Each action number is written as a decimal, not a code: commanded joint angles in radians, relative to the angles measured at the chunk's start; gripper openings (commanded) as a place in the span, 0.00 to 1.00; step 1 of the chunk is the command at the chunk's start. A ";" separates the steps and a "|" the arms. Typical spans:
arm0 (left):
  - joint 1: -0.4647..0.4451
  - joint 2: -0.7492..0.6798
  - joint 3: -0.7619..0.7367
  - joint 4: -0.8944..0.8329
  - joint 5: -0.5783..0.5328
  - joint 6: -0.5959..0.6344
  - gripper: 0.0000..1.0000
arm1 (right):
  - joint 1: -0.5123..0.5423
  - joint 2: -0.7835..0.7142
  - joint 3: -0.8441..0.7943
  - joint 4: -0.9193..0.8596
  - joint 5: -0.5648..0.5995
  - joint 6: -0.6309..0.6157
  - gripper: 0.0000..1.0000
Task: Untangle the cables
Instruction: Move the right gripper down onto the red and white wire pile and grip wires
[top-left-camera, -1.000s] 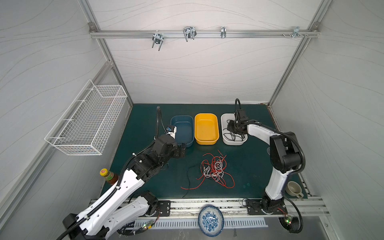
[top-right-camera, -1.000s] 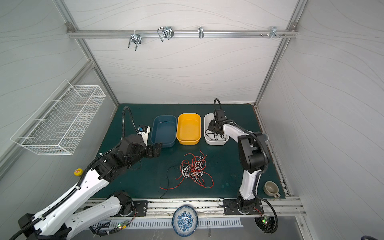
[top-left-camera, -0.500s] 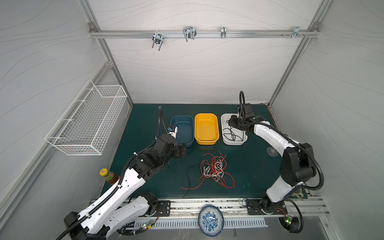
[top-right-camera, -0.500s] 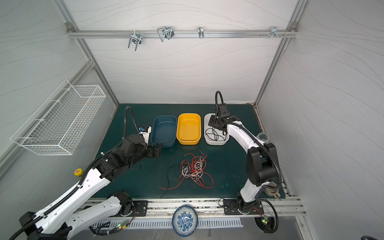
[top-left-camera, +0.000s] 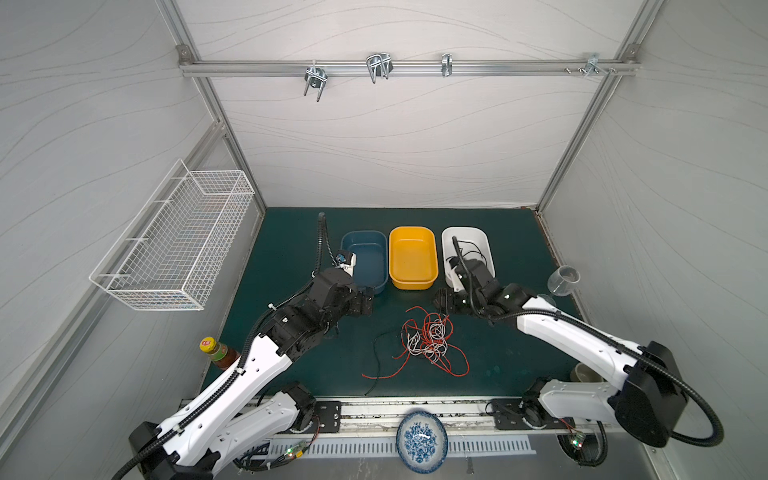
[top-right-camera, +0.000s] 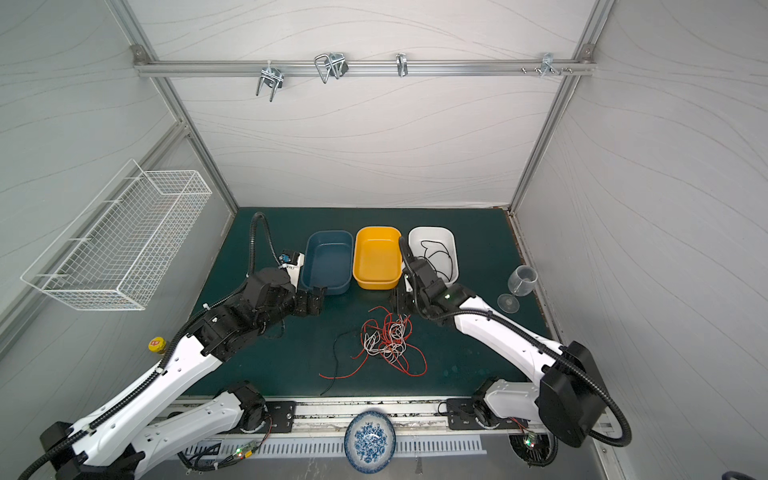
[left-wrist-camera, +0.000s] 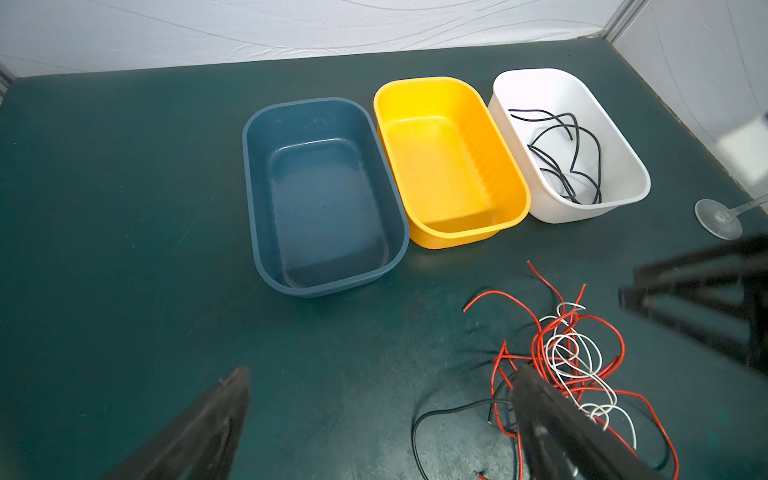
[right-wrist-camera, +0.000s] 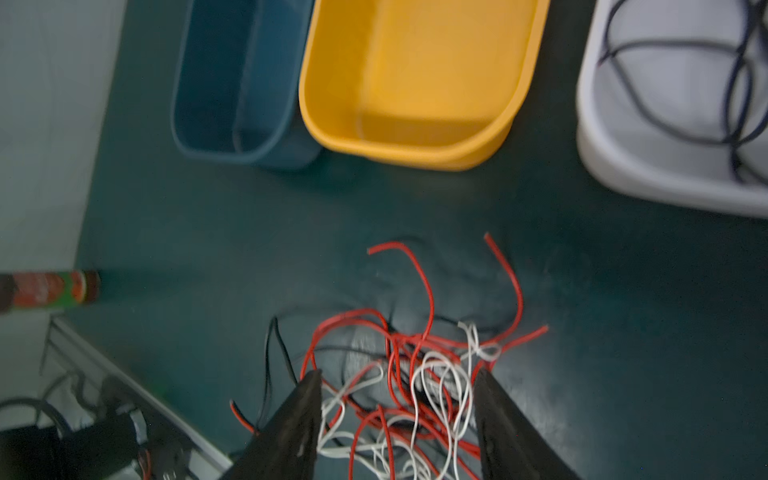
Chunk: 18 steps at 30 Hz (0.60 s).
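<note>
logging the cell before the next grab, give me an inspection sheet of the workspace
surface: dark green mat
job's things: red, white and black cable tangle mid-mat; black cable in white bin; blue bin and yellow bin empty
clutter: stemmed glass, sauce bottle, cup, patterned plate
grippers: left gripper open, empty; right gripper open above the tangle
cables: black arm hoses, off the tangle
surroundings: wire basket on left wall, hook rail overhead

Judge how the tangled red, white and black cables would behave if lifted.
Probably floppy: the tangled red, white and black cables lie in loose curls. Likely to rise as one clump, since strands cross repeatedly. Probably light, being very thin.
</note>
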 joint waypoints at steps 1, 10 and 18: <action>0.003 0.007 0.011 0.024 0.017 0.006 0.99 | 0.047 -0.023 -0.066 -0.006 0.074 0.042 0.60; 0.003 0.025 0.014 0.020 0.023 0.007 0.99 | 0.098 0.112 -0.145 0.103 0.099 0.071 0.60; 0.003 0.034 0.012 0.020 0.024 0.009 0.99 | 0.097 0.239 -0.070 0.173 0.139 0.042 0.48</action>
